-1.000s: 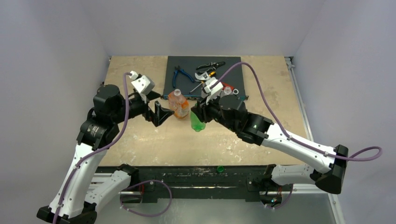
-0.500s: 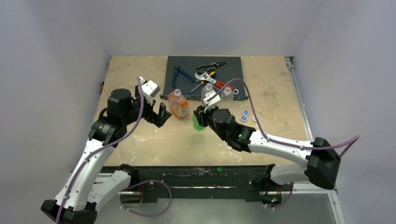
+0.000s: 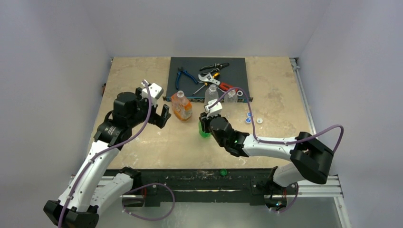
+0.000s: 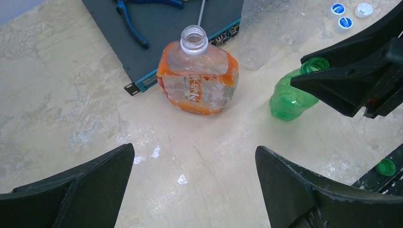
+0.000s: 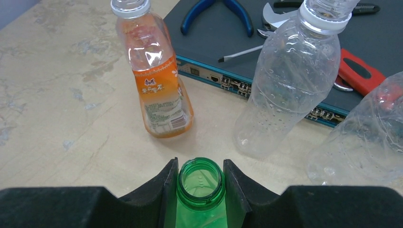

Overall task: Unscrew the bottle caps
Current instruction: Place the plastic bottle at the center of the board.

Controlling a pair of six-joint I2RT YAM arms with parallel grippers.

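Note:
My right gripper (image 5: 200, 163) is shut on the neck of the green bottle (image 5: 201, 185), whose mouth is open; from above the gripper (image 3: 205, 124) stands over that bottle (image 3: 205, 132) at mid table. My left gripper (image 4: 194, 149) is open and holds nothing, left of the orange-label bottle (image 4: 197, 83), which has no cap. Two clear bottles (image 5: 292, 80) (image 5: 366, 137) stand by the dark box. Three white caps (image 4: 337, 8) (image 4: 345, 22) (image 4: 364, 8) lie loose to the right. A green cap (image 3: 223, 172) rests on the front rail.
A dark flat box (image 3: 190, 76) at the back carries blue pliers (image 3: 183, 74), a wrench (image 3: 207, 73) and a red-handled tool (image 3: 227, 87). White walls enclose the table on three sides.
My right arm has swung lower and drawn the green bottle slightly toward the near edge, uncovering the white caps. My left arm has pulled back a little; its gripper stays open.

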